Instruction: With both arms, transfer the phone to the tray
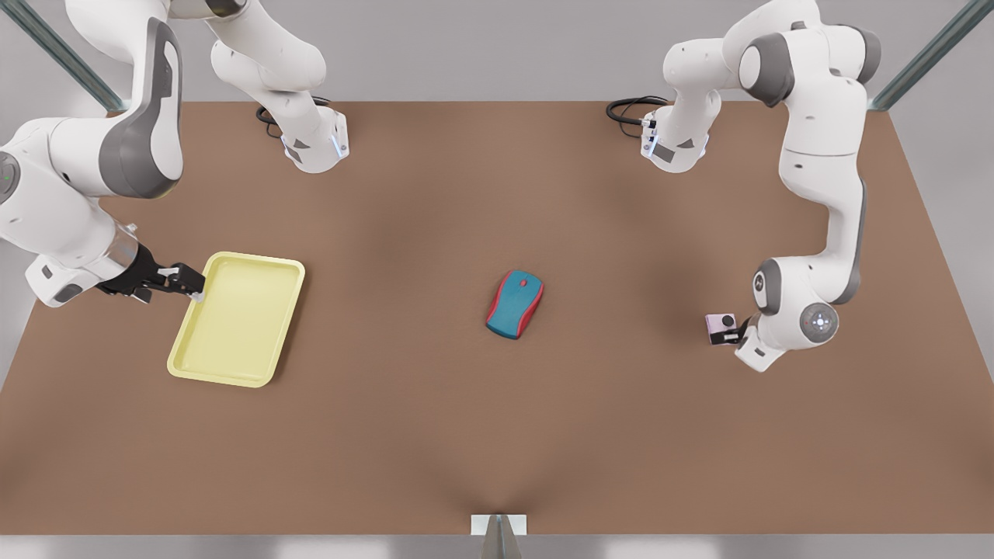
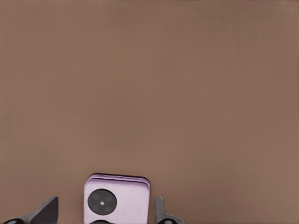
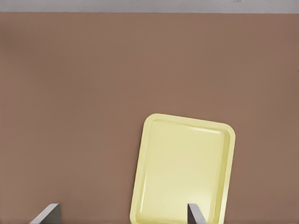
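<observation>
A pale pink squarish phone [image 2: 117, 199] shows black circles on its face. The shallow rectangular tray [image 1: 203, 351] is pale yellow. A teal computer mouse [image 1: 514, 304] has red trim. The surface [image 1: 497, 435] is plain brown.

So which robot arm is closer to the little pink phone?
The left. Its pincer straddles the phone, fingers open either side. The right pincer is far across the table, at the tray rim.

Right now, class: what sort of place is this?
Probably a simulated robot test bench: a bare brown table, metal frame struts at its corners, and two arms working a phone, tray and mouse.
</observation>
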Robot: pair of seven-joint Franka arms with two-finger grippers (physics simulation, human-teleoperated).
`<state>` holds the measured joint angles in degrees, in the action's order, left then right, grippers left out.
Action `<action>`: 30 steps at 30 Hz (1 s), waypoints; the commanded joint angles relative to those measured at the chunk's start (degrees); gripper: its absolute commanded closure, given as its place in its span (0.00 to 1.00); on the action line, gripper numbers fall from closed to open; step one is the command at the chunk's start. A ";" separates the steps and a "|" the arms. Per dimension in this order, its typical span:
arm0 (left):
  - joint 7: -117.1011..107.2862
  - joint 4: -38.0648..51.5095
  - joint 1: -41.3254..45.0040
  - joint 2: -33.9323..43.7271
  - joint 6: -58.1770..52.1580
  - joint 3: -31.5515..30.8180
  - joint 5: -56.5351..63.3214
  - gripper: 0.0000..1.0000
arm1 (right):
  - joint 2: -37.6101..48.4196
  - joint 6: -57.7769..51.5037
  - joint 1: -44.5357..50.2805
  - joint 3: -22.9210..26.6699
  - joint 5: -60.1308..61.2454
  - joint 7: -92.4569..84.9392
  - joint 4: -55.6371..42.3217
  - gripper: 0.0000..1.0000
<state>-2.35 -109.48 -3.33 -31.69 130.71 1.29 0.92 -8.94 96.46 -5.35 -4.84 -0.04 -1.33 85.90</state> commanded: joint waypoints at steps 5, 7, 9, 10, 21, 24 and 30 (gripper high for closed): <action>2.52 -1.61 0.07 -0.39 4.55 -0.24 0.57 0.00 | 0.06 -0.13 0.16 -0.08 0.04 -0.16 -0.12 0.00; 2.26 -1.70 0.07 -0.39 4.46 -0.41 0.57 0.00 | 0.06 -0.13 0.25 -0.08 0.04 -0.08 -0.12 0.00; 2.52 -2.66 0.07 -0.04 3.58 -0.41 0.57 0.00 | 0.06 -0.13 0.25 -0.08 0.04 -0.08 -0.12 0.00; 2.52 -2.93 0.07 -0.04 3.67 -0.41 0.57 0.00 | 0.06 -0.04 0.16 -0.08 0.04 -0.16 -0.12 0.00; 2.52 -3.98 0.07 -1.09 4.29 -0.41 0.57 0.00 | 0.06 0.22 0.25 -0.08 0.04 -0.16 -0.21 0.00; 2.52 -3.98 0.07 -1.27 4.20 -0.41 0.57 0.00 | 0.06 0.14 0.25 -0.08 0.04 -0.16 -0.21 0.00; 2.00 -3.81 0.07 -1.44 4.11 -0.41 0.57 0.36 | 0.06 0.14 0.16 0.00 0.04 -0.16 -0.21 0.00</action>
<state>-0.83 -113.32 -3.25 -33.08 134.89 0.87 2.11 -8.94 96.62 -5.15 -4.90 -0.03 -1.42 85.72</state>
